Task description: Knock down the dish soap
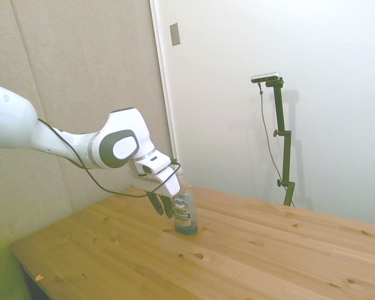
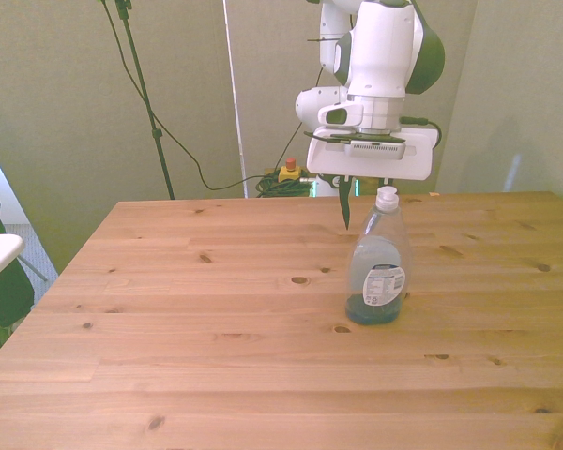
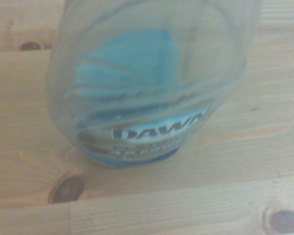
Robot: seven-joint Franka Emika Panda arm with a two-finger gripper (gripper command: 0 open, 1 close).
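We see the dish soap [image 2: 379, 265] standing upright right of centre in the front view: a clear bottle with a white cap, a little blue liquid at its base and a Dawn label [image 3: 157, 128].

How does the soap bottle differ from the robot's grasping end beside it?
The dish soap bottle is clear plastic with a little blue liquid at the bottom; the end effector is white with dark fingers. The bottle stands upright on the table; the end effector hangs above the wood, tilted. Both sit close together.
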